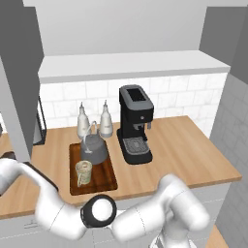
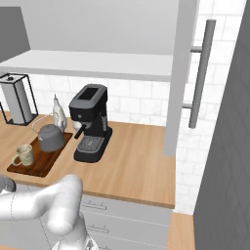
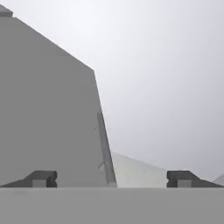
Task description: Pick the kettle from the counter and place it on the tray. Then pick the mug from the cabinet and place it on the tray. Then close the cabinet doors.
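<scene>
Kettle (image 1: 93, 149) and mug (image 1: 83, 172) both stand on the tray (image 1: 109, 180) in the left base view, the kettle toward the back and the mug at the front left corner, close beside each other. We count one kettle, one mug, one tray, two white bottles (image 1: 83, 121) just behind the tray, and one black coffee machine (image 1: 135, 124) to the right of it, all on the wooden surface (image 1: 189, 150). A grey cabinet door (image 1: 17, 92) hangs swung out at the left edge. From the right base view we see the same tray (image 2: 19, 169) with the kettle (image 2: 50, 136) and the mug (image 2: 24, 155) on it, but only one bottle (image 2: 59, 115) shows clearly, behind the kettle. This side adds a paper towel holder (image 2: 17, 100) at the far left and the other cabinet door (image 2: 178, 78), edge-on, with its vertical bar handle (image 2: 201, 73). In the hand view we look along the end effector (image 3: 111, 179), its fingertips (image 3: 41, 178) spread wide and holding nothing, toward a grey door panel (image 3: 48, 113) whose slim bar handle (image 3: 106, 148) runs down its right edge.
</scene>
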### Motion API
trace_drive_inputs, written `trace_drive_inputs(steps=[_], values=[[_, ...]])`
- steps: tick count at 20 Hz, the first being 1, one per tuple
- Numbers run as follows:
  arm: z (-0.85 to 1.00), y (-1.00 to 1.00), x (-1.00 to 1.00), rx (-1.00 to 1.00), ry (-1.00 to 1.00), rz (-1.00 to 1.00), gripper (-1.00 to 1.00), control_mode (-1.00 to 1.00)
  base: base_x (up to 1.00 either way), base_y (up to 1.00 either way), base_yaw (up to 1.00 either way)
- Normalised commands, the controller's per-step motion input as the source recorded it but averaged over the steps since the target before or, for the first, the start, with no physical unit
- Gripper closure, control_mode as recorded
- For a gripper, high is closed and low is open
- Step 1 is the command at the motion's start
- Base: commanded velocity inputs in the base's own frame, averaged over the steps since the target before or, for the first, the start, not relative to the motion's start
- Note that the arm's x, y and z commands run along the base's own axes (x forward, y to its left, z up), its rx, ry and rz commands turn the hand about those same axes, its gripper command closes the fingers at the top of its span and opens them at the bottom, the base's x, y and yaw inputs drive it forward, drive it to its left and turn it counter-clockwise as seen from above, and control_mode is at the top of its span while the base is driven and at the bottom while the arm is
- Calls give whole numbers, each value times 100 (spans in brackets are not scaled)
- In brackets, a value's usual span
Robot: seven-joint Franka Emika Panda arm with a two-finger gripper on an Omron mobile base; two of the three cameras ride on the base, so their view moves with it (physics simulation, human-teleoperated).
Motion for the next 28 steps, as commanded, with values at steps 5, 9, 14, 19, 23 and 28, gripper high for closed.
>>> trace_drive_inputs(steps=[5,9,14,19,23,28], values=[[0,-34,-17,42,-9,0,-100,-100,0,0,0],[9,-53,-37,37,-1,0,-100,-100,0,0,0],[41,-45,-27,23,16,1,-100,-100,0,0,0],[38,-38,-3,13,29,6,-100,-100,0,0,0],[18,-45,-4,3,37,9,-100,-100,0,0,0],[0,-46,-2,-5,36,3,-100,-100,0,0,0]])
